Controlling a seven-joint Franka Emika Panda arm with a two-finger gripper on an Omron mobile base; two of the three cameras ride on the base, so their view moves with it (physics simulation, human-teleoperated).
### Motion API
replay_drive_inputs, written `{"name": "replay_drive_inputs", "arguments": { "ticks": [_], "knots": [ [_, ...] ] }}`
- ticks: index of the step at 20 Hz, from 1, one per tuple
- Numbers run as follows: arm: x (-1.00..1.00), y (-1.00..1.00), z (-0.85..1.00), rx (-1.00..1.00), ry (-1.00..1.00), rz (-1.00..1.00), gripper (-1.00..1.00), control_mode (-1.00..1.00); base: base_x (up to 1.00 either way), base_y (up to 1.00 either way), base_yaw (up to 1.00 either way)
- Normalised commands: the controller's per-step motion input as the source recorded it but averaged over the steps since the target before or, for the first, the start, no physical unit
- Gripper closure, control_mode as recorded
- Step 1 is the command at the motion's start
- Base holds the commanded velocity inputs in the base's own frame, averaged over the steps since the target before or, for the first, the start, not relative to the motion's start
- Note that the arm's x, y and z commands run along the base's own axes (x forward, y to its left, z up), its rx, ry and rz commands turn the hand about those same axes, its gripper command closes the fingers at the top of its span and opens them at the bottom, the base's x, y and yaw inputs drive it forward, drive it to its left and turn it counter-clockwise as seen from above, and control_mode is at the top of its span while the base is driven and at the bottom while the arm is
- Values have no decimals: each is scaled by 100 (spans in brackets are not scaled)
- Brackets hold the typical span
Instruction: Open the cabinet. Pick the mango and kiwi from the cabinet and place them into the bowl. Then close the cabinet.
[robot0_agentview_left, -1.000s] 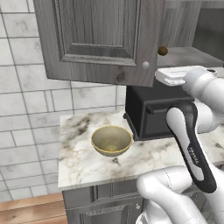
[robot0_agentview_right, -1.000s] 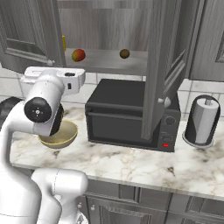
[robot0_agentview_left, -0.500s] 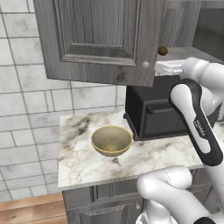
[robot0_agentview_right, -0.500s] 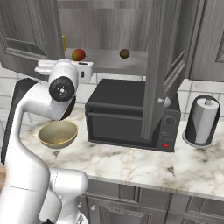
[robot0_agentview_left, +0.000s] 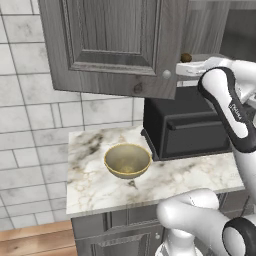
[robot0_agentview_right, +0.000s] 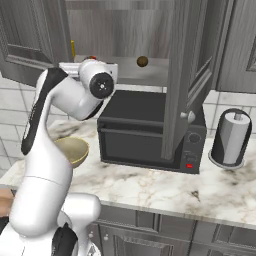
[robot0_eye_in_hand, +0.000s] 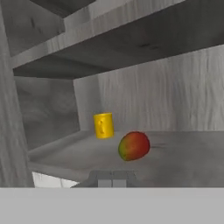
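The cabinet stands open, its left door and right door both swung out. On its lower shelf the mango, red and yellow-green, lies a short way ahead of my gripper, slightly to the right. The gripper's fingertips are shut together with nothing between them. My hand hovers at the shelf's front edge on the left side. The brown kiwi sits farther right on the same shelf, also seen as kiwi. The tan bowl rests on the marble counter below, left of the oven.
A yellow cup stands behind and left of the mango. A black toaster oven sits under the cabinet, a paper towel holder to its right. The open right door's knob hangs over the oven.
My arm has lifted and swung the hand up to the cabinet's lower shelf. In the right base view the hand now covers the mango. The gripper stayed shut.
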Motion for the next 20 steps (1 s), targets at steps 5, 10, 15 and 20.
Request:
{"name": "replay_drive_inputs", "arguments": {
  "ticks": [5,10,15,20],
  "knots": [
    [37,-13,0,0,0,19,100,-100,0,0,0],
    [32,-13,0,0,0,17,100,-100,0,0,0],
    [17,-2,0,0,0,19,100,-100,0,0,0],
    [12,0,-5,0,0,22,100,-100,0,0,0]
  ]
}}
